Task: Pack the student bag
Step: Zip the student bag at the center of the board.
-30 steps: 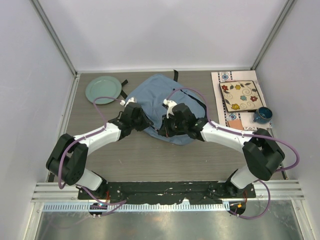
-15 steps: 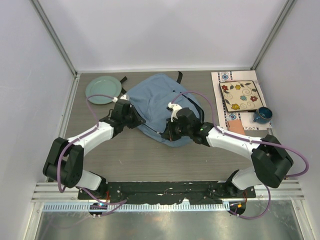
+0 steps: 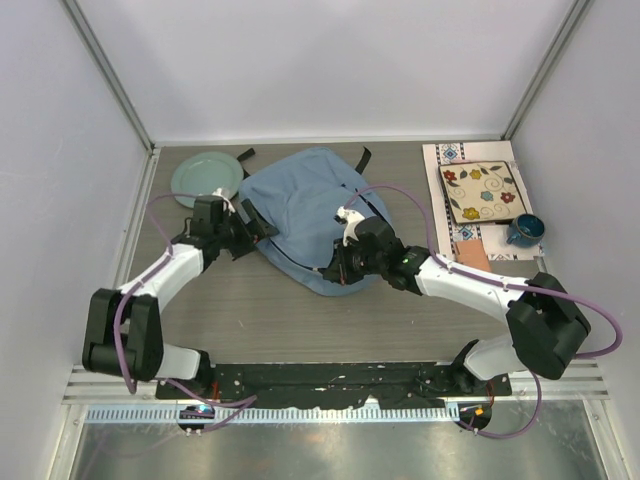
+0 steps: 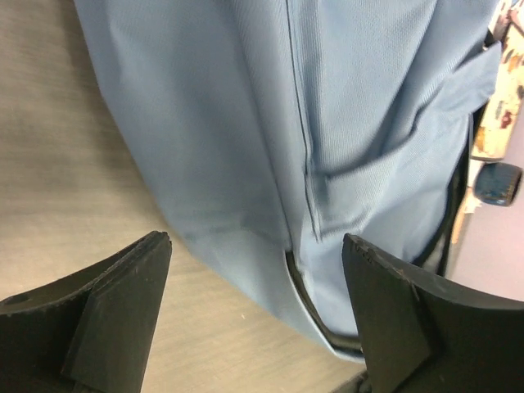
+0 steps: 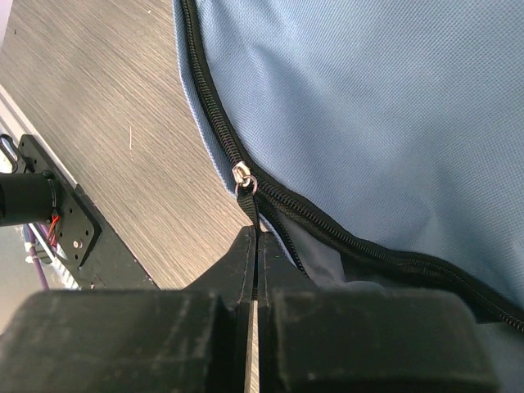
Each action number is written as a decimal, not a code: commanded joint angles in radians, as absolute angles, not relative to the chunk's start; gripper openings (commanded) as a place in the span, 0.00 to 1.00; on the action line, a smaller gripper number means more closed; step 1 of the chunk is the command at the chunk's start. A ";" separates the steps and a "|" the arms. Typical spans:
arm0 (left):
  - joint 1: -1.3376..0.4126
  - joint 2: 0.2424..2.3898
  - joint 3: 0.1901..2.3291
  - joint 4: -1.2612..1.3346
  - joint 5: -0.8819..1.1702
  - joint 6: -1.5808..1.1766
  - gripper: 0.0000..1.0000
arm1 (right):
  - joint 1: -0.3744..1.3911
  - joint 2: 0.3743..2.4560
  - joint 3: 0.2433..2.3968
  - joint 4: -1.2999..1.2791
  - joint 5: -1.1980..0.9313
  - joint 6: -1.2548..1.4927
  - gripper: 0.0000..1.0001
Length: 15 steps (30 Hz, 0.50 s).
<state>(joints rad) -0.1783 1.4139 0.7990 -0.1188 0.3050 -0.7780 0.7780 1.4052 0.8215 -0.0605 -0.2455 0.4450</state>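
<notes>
Student bag lies flat mid-table, green plate off its left. Right fingers are pressed together, pinching the zipper pull at the bag's near edge. Left fingers are spread with nothing in them, just beside the bag's left side and not touching it. My take: pull low and steady along the zipper track, and have the left pin the fabric so the bag doesn't drag.

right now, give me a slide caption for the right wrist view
Right gripper pinching the zipper pull of the blue backpack on the grey table.
</notes>
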 commanded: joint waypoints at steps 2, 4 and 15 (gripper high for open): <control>-0.193 1.211 0.697 -0.158 0.322 -0.943 0.95 | 0.779 1.390 0.821 -0.023 -0.255 0.453 0.01; -0.222 1.160 0.651 -0.172 0.299 -0.988 0.98 | 0.781 1.387 0.818 -0.023 -0.253 0.451 0.01; -0.471 1.120 0.604 -0.081 0.135 -1.201 0.99 | 0.781 1.384 0.811 -0.017 -0.262 0.442 0.01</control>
